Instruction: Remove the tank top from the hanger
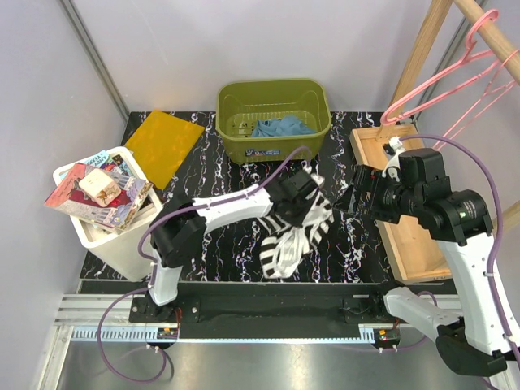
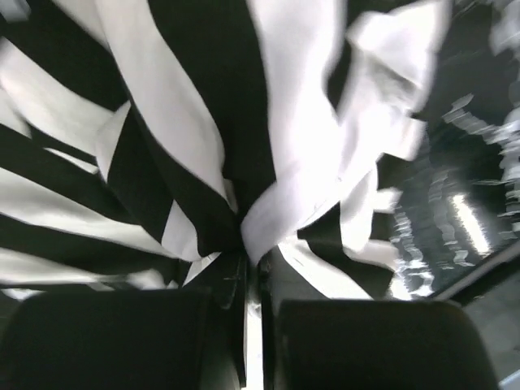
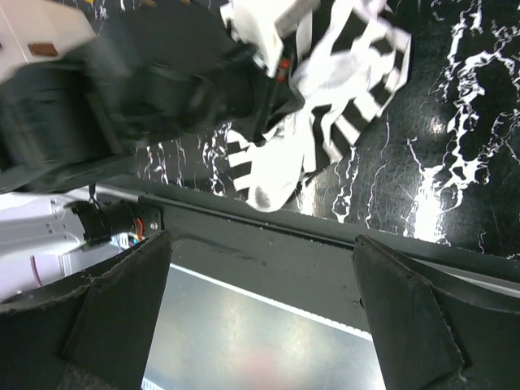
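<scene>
Left hand (image 2: 250, 264) pinches the striped tank top (image 1: 286, 241), bunched below it; right hand (image 3: 260, 318) gapes wide.

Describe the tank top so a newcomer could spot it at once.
Look at the black marbled table, in front of the green basket. The left end effector grips a bunched cloth there: the tank top, the only thing with bold black-and-white stripes.

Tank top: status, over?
Left gripper shut on tank top. Right gripper open, empty. Pink hanger bare. Nothing in the way.
</scene>
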